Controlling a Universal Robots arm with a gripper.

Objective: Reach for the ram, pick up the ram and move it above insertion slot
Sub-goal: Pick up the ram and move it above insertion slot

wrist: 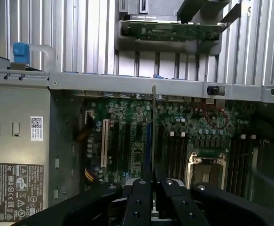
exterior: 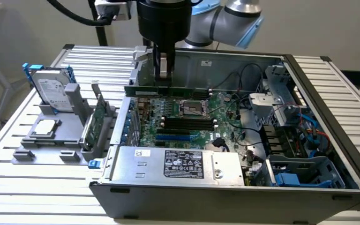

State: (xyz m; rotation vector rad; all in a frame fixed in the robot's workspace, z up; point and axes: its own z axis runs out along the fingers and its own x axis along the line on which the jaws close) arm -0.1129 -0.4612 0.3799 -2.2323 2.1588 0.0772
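Slatted bench (exterior: pixel 36 187) around; my gripper (exterior: pixel 165 77) clamps the ram (exterior: pixel 167 91) level, over slots (exterior: pixel 186 124) toward six o'clock; I'd keep it square.

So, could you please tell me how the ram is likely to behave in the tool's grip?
The ram looks thin and flat, so probably light and rigid. Pinched by the tool at one narrow spot, it might pivot if nudged.

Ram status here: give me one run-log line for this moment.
gripper: shut on ram | ram: lifted, edge-on between fingers in wrist view | position: over motherboard inside open case
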